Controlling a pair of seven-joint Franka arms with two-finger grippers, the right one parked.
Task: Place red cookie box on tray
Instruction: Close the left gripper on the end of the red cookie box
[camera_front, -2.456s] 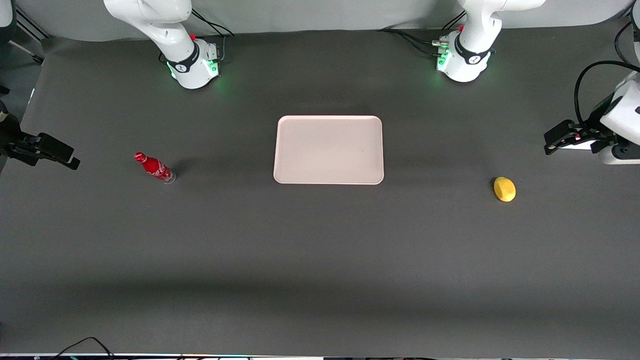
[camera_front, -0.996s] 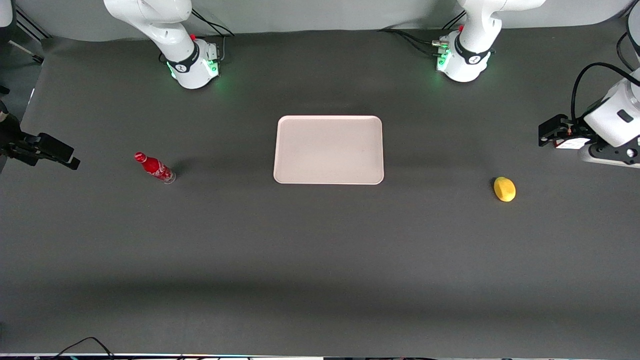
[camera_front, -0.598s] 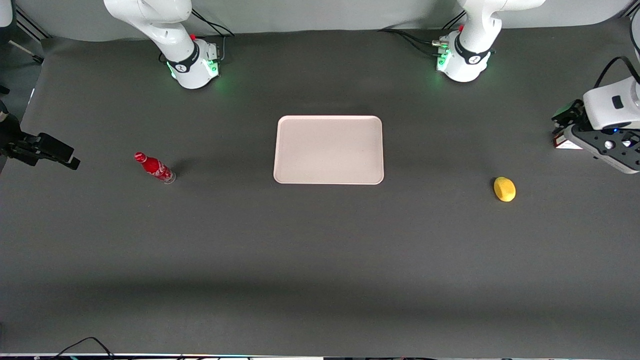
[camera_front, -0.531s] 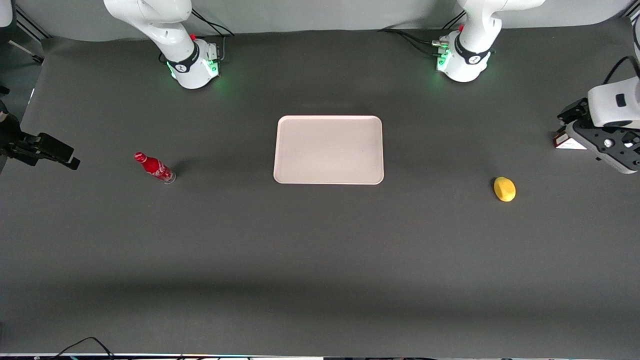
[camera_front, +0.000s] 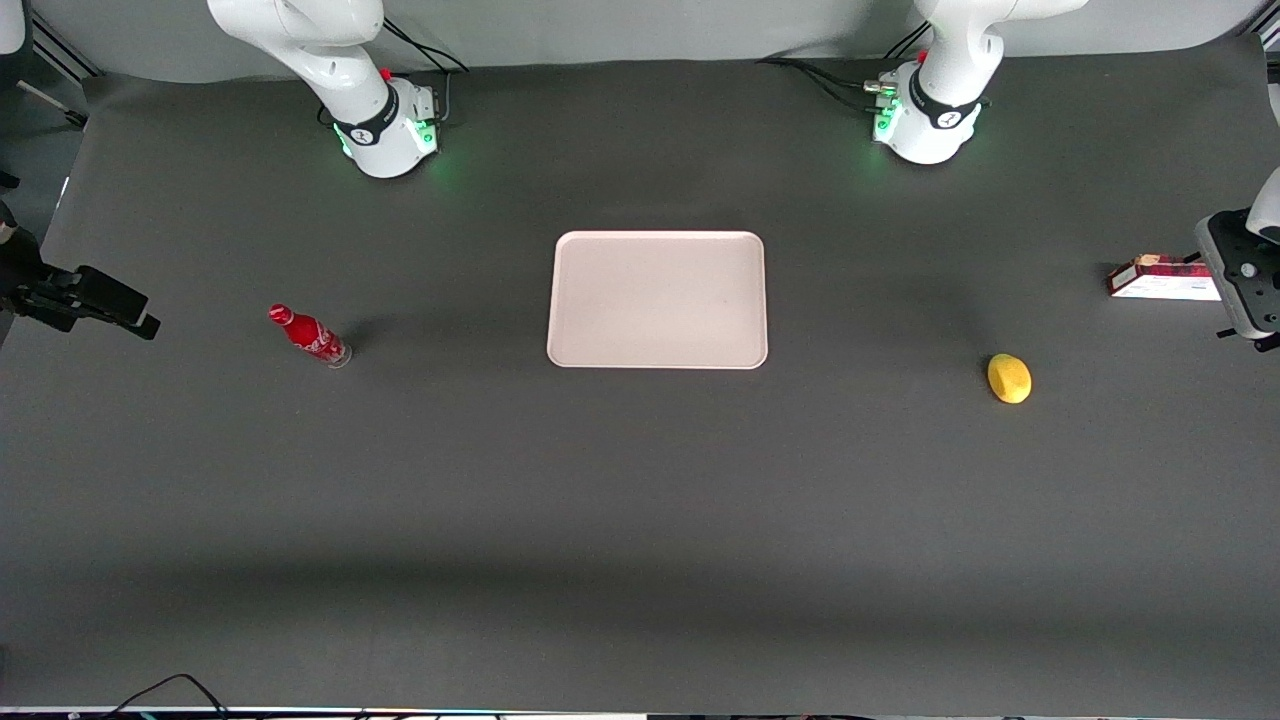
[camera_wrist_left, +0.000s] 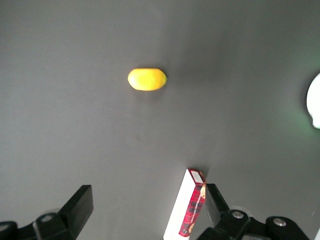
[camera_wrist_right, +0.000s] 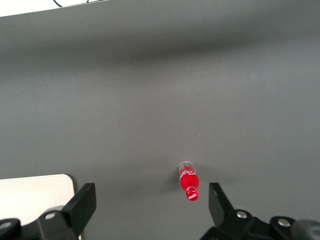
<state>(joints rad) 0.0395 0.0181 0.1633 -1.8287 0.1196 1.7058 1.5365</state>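
Note:
The red cookie box (camera_front: 1163, 278) lies near the working arm's end of the table, red face up, a white side toward the front camera. In the left wrist view the red cookie box (camera_wrist_left: 189, 210) sits between the fingers of my open gripper (camera_wrist_left: 147, 209), close against one finger (camera_wrist_left: 215, 202) and well apart from its mate. From the front, only the gripper's body (camera_front: 1243, 282) shows at the picture's edge, directly beside the box. The pale pinkish tray (camera_front: 658, 299) lies bare in the middle of the table, far from the box.
A yellow lemon (camera_front: 1009, 379) lies between tray and box, nearer the front camera; it also shows as a lemon (camera_wrist_left: 146, 79) in the left wrist view. A small red bottle (camera_front: 310, 337) stands toward the parked arm's end. Both arm bases (camera_front: 925, 120) sit at the table's back edge.
My gripper has turned and slid outward toward the working arm's end of the table, uncovering more of the red cookie box. The box, tray, lemon and bottle have not moved.

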